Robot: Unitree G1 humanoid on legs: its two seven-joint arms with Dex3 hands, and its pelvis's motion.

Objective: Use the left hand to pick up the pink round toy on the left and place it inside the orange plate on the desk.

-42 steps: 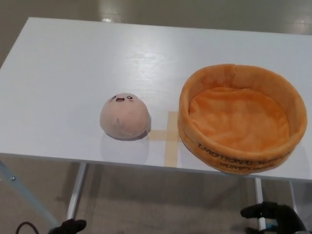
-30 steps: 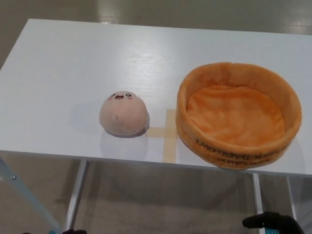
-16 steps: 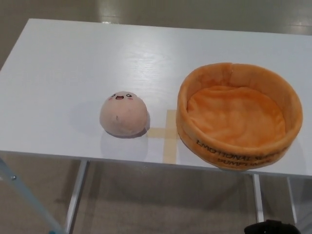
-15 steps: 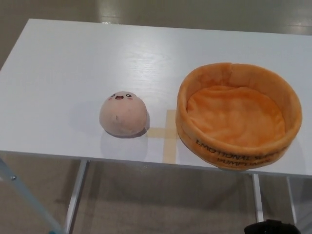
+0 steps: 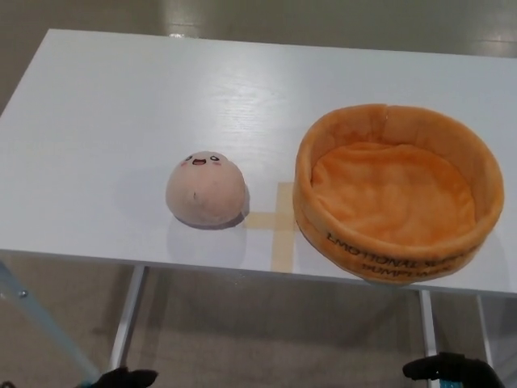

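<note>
The pink round toy, a plush dome with a small face, rests on the white desk left of centre. To its right stands the orange plush plate, a round soft basket with nothing inside. Only a sliver of my left hand shows at the bottom edge, below the desk and well short of the toy. A bit of my right hand peeks in at the bottom right, under the desk's front edge. Neither hand touches anything.
A tan tape cross marks the desk between toy and plate. Metal desk legs and a blue bar stand below the front edge. Beige floor lies under the desk.
My left hand sank out of the picture and has come back up at the bottom edge. The toy and plate have stayed put; the camera shifted slightly.
</note>
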